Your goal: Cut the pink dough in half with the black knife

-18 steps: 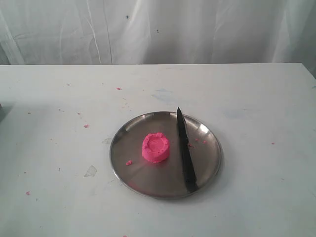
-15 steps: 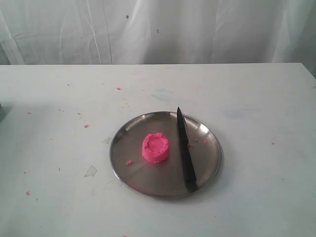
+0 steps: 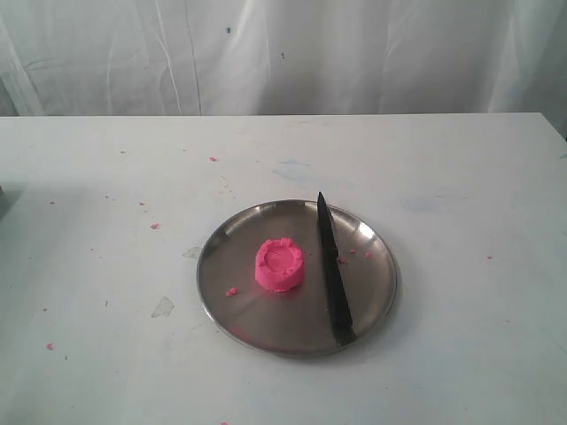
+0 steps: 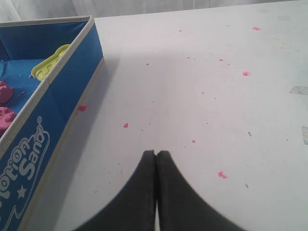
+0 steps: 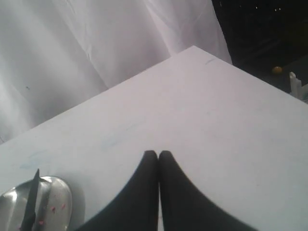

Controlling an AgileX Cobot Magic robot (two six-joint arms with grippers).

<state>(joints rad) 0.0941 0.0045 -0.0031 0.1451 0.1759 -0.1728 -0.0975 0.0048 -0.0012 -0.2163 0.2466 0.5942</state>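
The pink dough [image 3: 280,265], one round puck with a dented top, sits in the middle of a round steel plate [image 3: 230,305] on the white table. To its right the black knife [image 3: 333,274] lies across the plate, tip pointing away, handle end resting on the near rim. Neither arm shows in the exterior view. My left gripper [image 4: 156,153] is shut and empty above bare table. My right gripper [image 5: 158,153] is shut and empty too; the right wrist view catches the plate's edge [image 5: 62,195] and the knife tip [image 5: 32,192] off to one side.
A blue sand box [image 4: 57,115] with a yellow-green tool [image 4: 48,62] and purple-pink lumps [image 4: 7,103] stands beside my left gripper. Tiny pink crumbs [image 3: 231,291] dot the plate and table. A white curtain [image 3: 283,53] hangs behind the table; the table corner [image 5: 195,48] shows in the right wrist view.
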